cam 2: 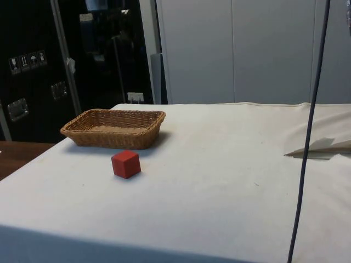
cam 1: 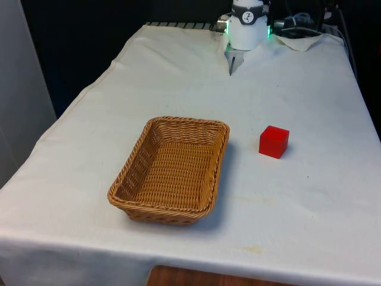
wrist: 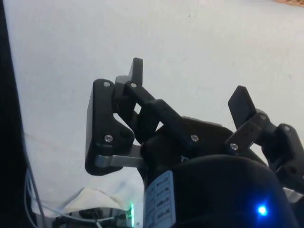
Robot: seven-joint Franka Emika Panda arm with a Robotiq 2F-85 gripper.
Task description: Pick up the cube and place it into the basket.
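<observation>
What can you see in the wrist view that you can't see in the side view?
The wrist view gives the gripper with its two black fingers spread apart and nothing between them, over bare white cloth. The side view gives the red cube sitting on the cloth in front of the wicker basket, apart from it, with the basket holding nothing. Both share the white cloth, and the wrist view catches a sliver of the basket's rim at its edge.
</observation>
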